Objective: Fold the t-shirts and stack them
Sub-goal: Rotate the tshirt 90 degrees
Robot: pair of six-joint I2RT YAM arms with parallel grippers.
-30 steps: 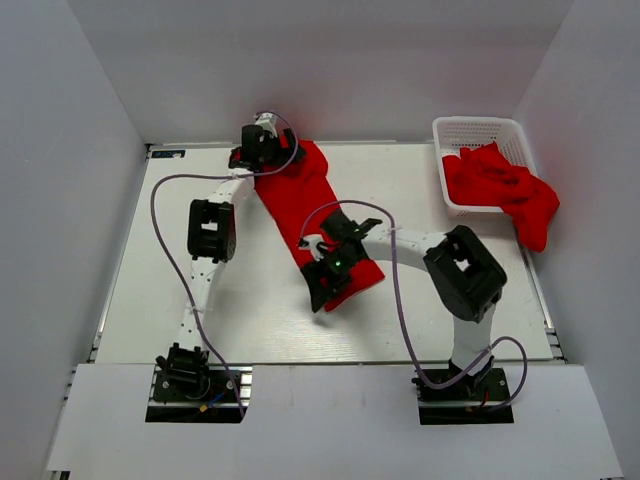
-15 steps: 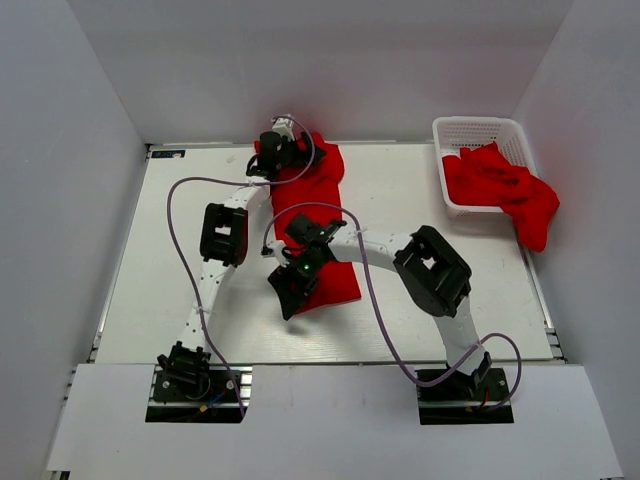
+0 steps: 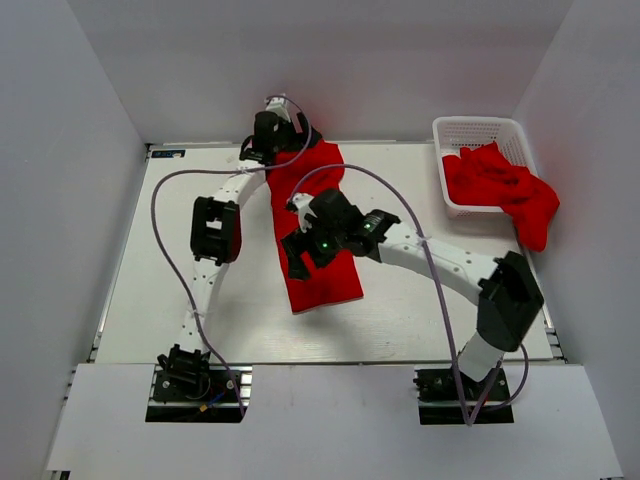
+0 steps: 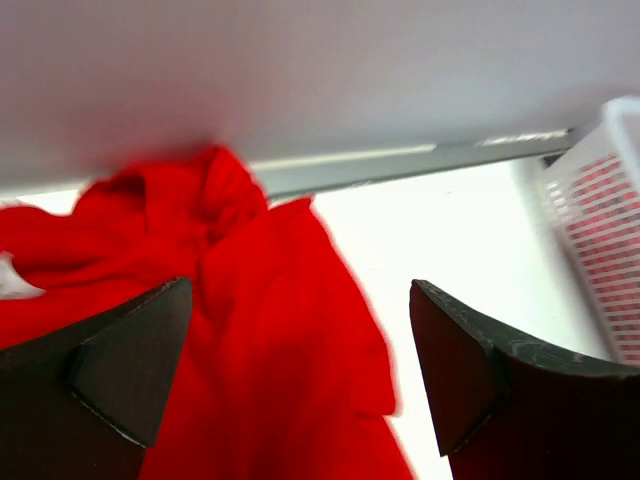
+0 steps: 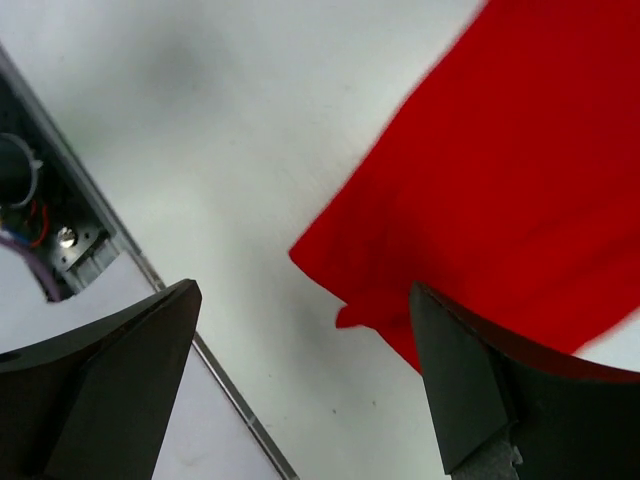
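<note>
White table [image 3: 160, 260] holds one red shirt [image 3: 322, 278]. At its 12 o'clock end the left gripper [image 4: 300, 300] hangs spread wide, empty. At its 9 o'clock edge the right gripper [image 5: 305, 300] is spread too. More shirts [image 3: 500, 185] fill the basket [image 3: 478, 124] at 2 o'clock.

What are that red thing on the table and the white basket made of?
The red t-shirt looks like soft matte cloth: it lies limp, with folds and wrinkles. The basket looks like rigid white plastic, going by its even lattice walls and smooth rim.
</note>
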